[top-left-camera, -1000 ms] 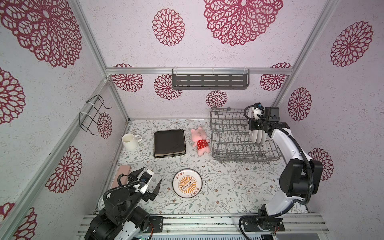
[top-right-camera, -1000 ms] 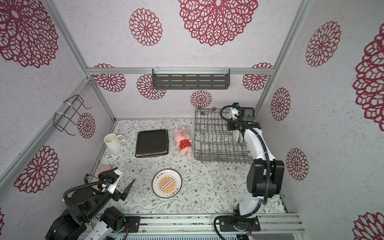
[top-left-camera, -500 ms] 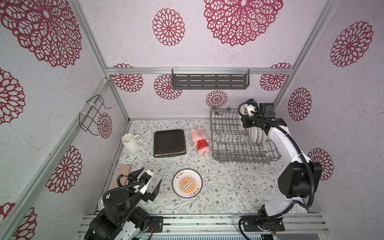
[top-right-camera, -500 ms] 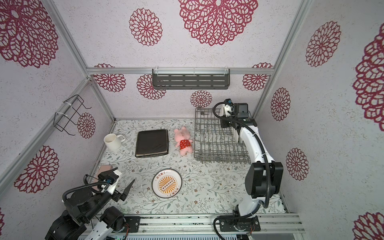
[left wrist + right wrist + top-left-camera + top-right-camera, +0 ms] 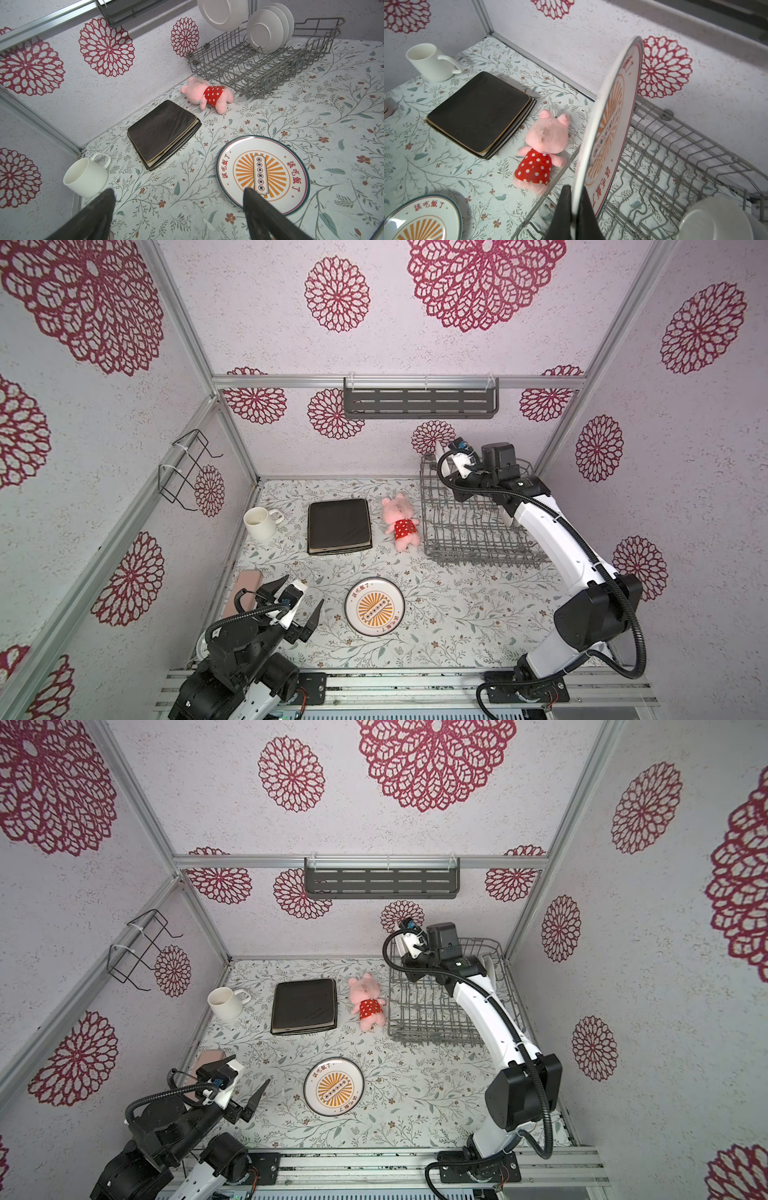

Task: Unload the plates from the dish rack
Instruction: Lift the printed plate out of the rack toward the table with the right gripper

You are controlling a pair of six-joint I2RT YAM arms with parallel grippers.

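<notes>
Pale speckled walls (image 5: 395,348) with big crimson flower medallions (image 5: 484,279), aluminium framing (image 5: 291,381) at the corners. A dark grey slotted shelf (image 5: 419,404) hangs on the back wall, a thin black wire holder (image 5: 187,470) on the left one. The tabletop (image 5: 457,614) has a leafy floral print.

The right wrist view's edge cuts off the racked white plates (image 5: 714,218) and the tabletop plate (image 5: 425,218).

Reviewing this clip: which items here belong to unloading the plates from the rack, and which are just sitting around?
Part of the job: dish rack; printed plate pinched by the right gripper above the rack; white plates standing in the rack; round plate and square plate stack lying on the table.
Just lying about: white mug; pink plush pig; slotted wall shelf; black wire holder.
</notes>
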